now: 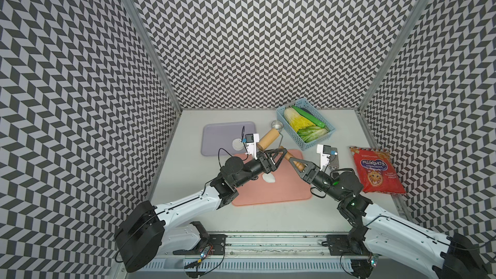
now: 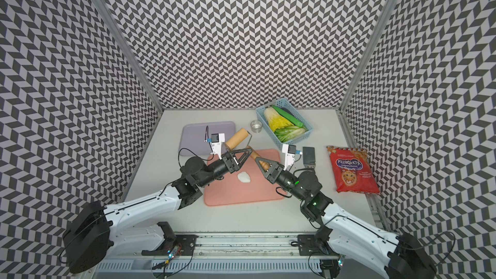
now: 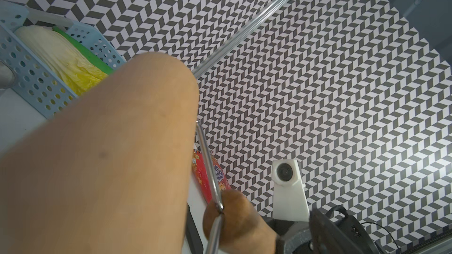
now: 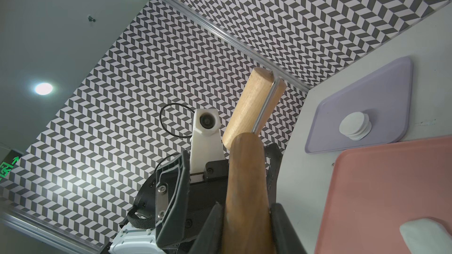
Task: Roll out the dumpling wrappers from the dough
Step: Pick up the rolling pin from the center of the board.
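Observation:
The roller has a light wooden drum (image 1: 268, 138) and a dark brown handle (image 4: 247, 179). My right gripper (image 4: 247, 216) is shut on the handle and holds the roller raised over the far edge of the pink mat (image 1: 290, 191). My left gripper (image 1: 281, 154) is open. Its fingers (image 4: 173, 186) stand on either side of the handle with a gap. The dough (image 1: 269, 177) lies as a small white lump on the mat, nearer than both grippers. The dumpling wrappers (image 4: 355, 125) are stacked on the purple tray (image 1: 214, 135).
A small metal ring cup (image 1: 277, 125) stands beside a blue basket (image 1: 319, 140) of vegetables at the back right. A red snack bag (image 1: 375, 170) lies at the right edge. A dark flat object (image 2: 309, 155) lies between the bag and the mat.

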`<state>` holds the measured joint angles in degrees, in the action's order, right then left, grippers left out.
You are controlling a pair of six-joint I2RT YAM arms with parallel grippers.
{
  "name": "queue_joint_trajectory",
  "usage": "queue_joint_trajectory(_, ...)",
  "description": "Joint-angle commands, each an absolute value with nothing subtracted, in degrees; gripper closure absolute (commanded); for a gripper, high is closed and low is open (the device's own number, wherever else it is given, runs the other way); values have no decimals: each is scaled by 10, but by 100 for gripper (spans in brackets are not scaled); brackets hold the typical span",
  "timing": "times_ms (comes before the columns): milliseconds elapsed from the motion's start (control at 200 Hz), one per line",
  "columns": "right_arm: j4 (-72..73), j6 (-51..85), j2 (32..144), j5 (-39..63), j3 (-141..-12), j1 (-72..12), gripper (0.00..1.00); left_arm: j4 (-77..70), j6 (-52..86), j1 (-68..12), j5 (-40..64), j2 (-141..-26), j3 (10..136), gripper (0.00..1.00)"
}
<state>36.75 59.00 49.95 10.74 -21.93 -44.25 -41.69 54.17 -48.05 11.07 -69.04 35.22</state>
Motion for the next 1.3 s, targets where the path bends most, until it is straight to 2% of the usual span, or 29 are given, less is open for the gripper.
queue_joint_trajectory(0,454,575,504,138,-256,-450,100,-431,524,-486,127,-699,373,34)
queue_joint_trajectory(70,450,574,510,146,-259,-452,100,-439,522,-485,128,-701,372,46)
queue_joint_trajectory(225,443,570,516,160,-256,-452,100,-432,515,-485,111,-690,367,58)
queue_joint_trajectory(396,434,563,515,164,-254,-453,100,-425,511,-484,110,-685,372,92)
queue_joint_trajectory(486,417,549,510,163,-260,-453,100,-424,511,-485,112,-686,374,100)
queue_joint_trajectory(571,406,545,503,156,-261,-453,100,-427,514,-485,118,-690,373,100)
queue_joint_trajectory(616,403,543,502,157,-262,-453,94,-431,516,-484,121,-691,373,100)
queue_joint_trajectory(651,398,538,502,159,-265,-453,85,-437,520,-484,122,-691,371,100)
queue_joint_trajectory(736,379,530,499,161,-270,-453,55,-448,530,-484,120,-688,366,100)
queue_joint_trajectory(826,371,529,487,150,-266,-453,41,-453,534,-484,121,-683,365,100)
queue_joint_trajectory(881,368,527,479,143,-263,-453,38,-453,537,-485,120,-680,363,100)
queue_joint_trajectory(1026,364,527,466,137,-259,-453,40,-452,541,-484,106,-671,354,100)
queue_joint_trajectory(1212,355,526,465,134,-261,-452,48,-440,538,-484,111,-670,353,100)
queue_joint_trajectory(1292,322,517,465,123,-271,-453,38,-440,540,-484,110,-666,348,100)
